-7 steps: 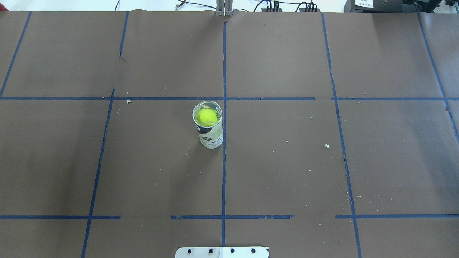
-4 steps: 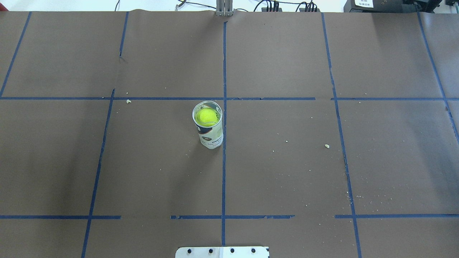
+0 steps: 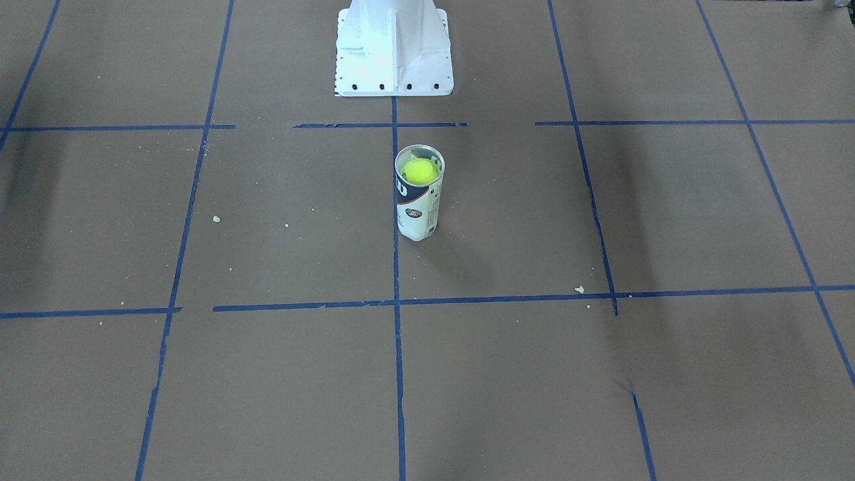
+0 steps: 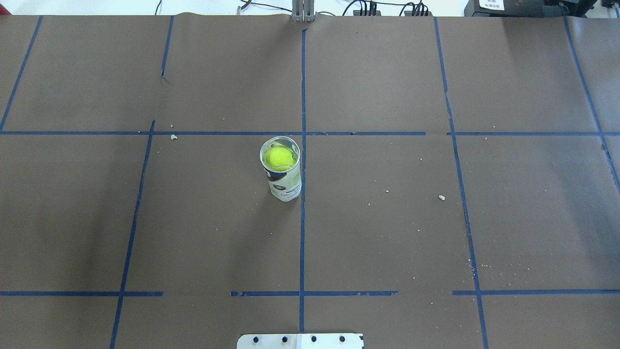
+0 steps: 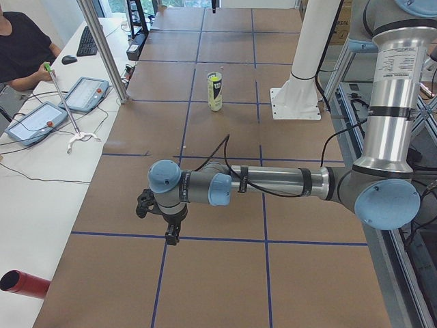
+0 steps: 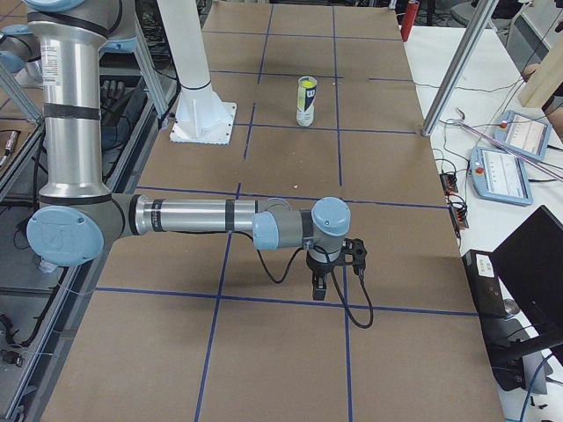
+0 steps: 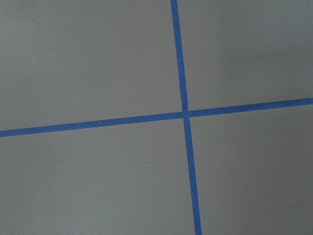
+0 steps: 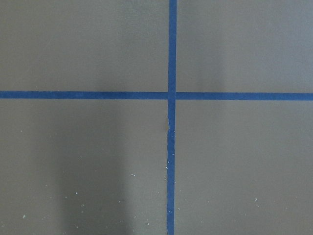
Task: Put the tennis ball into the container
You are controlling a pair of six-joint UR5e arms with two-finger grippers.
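Observation:
The yellow-green tennis ball [image 4: 279,157] sits inside the open top of the container [image 4: 286,186], a whitish can with a navy band that stands upright near the table's centre line. The front view shows the tennis ball [image 3: 420,171] just below the rim of the container [image 3: 417,215]. My left gripper [image 5: 171,231] shows only in the left side view, far from the container [image 5: 215,94]; whether it is open or shut I cannot tell. My right gripper [image 6: 318,286] shows only in the right side view, also far from the container [image 6: 305,104], its state unreadable. Both wrist views show bare paper.
Brown paper with blue tape lines covers the table [image 4: 387,232]. The white robot pedestal [image 3: 393,50] stands behind the can. A person, tablets and cables [image 5: 65,106] lie on the side desk; a red cylinder [image 5: 24,283] lies at its near end.

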